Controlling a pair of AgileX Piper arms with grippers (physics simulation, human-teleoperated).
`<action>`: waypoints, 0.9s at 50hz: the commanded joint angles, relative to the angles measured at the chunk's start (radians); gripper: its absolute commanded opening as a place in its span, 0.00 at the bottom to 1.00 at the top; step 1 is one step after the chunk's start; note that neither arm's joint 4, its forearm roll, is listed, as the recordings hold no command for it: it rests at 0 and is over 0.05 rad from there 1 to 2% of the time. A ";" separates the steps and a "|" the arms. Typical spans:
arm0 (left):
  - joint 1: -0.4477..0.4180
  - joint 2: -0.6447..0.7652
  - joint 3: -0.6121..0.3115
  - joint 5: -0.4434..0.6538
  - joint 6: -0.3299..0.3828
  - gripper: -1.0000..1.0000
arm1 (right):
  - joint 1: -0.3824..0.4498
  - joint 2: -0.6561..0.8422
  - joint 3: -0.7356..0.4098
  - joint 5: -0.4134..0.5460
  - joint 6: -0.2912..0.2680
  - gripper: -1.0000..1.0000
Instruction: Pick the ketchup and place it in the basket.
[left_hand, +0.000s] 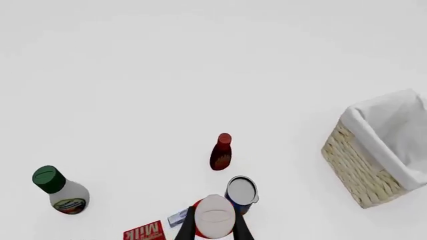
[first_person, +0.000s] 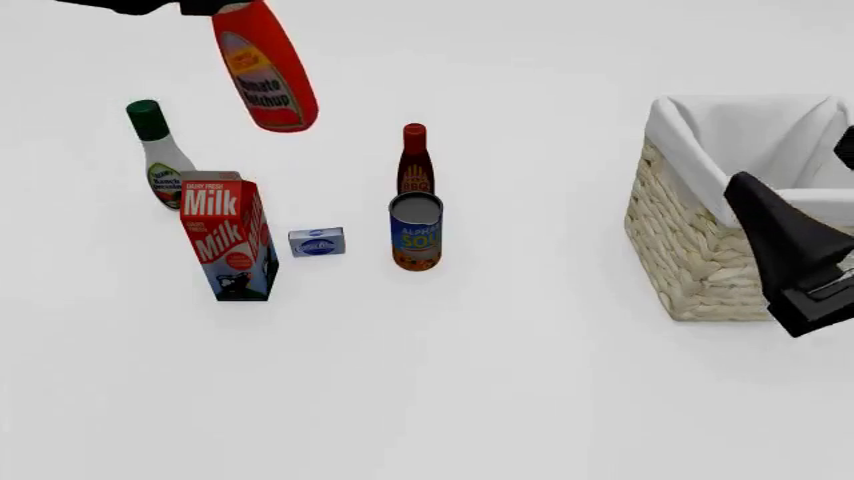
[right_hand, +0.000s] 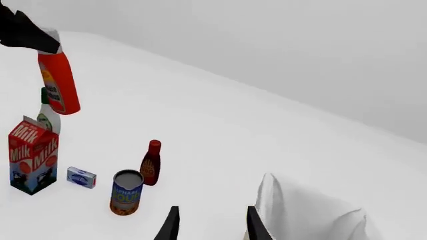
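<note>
Red-orange ketchup (first_person: 267, 75) aloft at upper left of front view, tilted, cap clamped by left gripper (left_hand: 215, 227) (fingers either side), wicker basket (first_person: 701, 245) at right edge, right gripper (right_hand: 208, 225) parted, nothing between.

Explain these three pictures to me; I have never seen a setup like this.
Two simulated robot arms work at a white table. One picture looks down from above; the others come from cameras behind each hand. The left hand holds the red-orange ketchup bottle in the air. The right hand is open and empty, near the tan wicker basket. On the table stand a red milk carton, a green-capped white bottle, a slim dark-red bottle, a blue soup can and a small blue-white box.
</note>
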 joint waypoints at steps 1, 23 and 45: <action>-0.049 -0.044 0.009 0.031 0.015 0.00 | 0.091 0.121 -0.088 -0.013 -0.037 1.00; -0.126 -0.042 -0.007 0.060 0.032 0.00 | 0.223 0.353 -0.274 0.029 0.008 1.00; -0.209 -0.028 -0.031 0.059 0.015 0.00 | 0.340 0.454 -0.390 0.032 0.036 1.00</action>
